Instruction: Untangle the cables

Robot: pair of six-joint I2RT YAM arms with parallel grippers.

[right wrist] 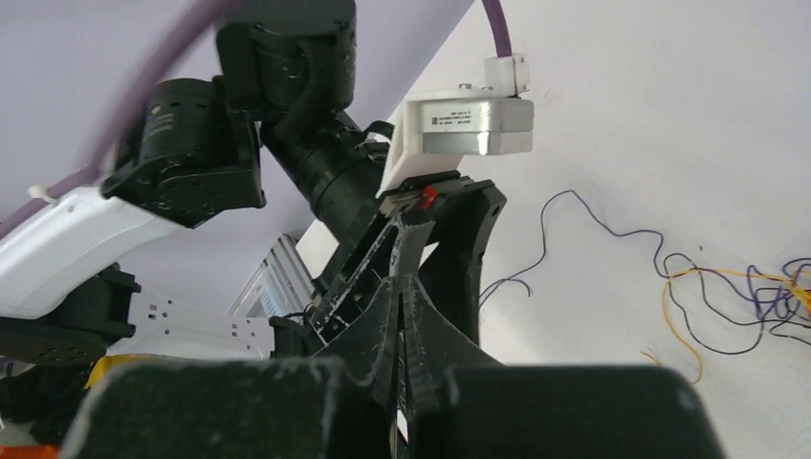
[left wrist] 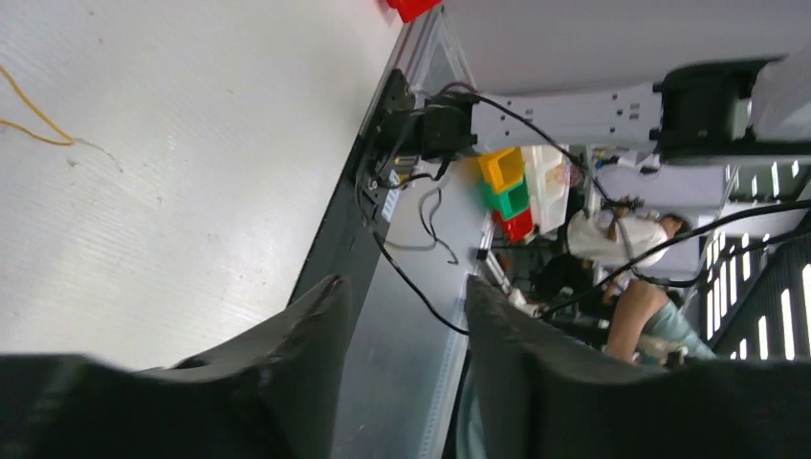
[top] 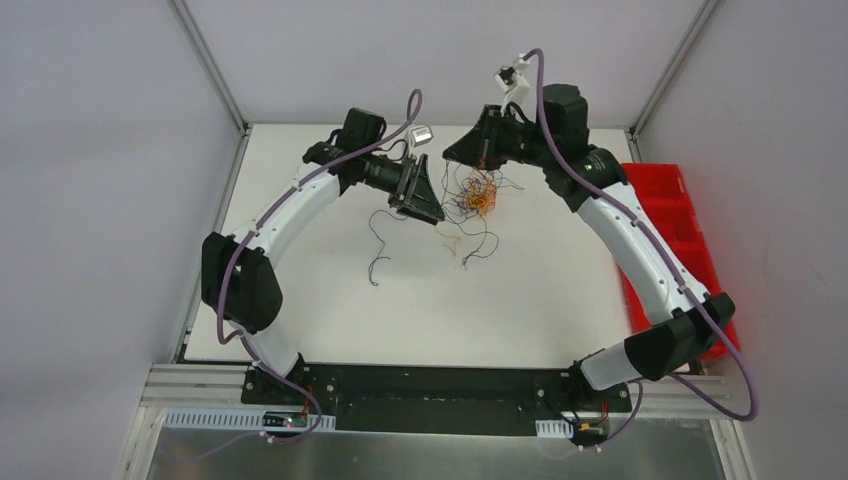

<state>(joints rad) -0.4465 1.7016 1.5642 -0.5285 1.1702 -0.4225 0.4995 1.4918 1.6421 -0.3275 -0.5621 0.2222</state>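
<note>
Flank the balled cables (top: 478,195) on the bench (top: 330,300) from either side, with left gripper (left wrist: 404,287) spread and right gripper (right wrist: 404,282) pressed together.

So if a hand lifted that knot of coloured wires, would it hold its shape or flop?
Probably floppy: the tangle is very thin wires, and loose strands lie in limp curls on the table. Likely light, and neighbours may drag along, since strands loop through each other.

left tool (left wrist: 404,287) spread open, orange cable (left wrist: 57,142) on white table (left wrist: 191,191).
</note>
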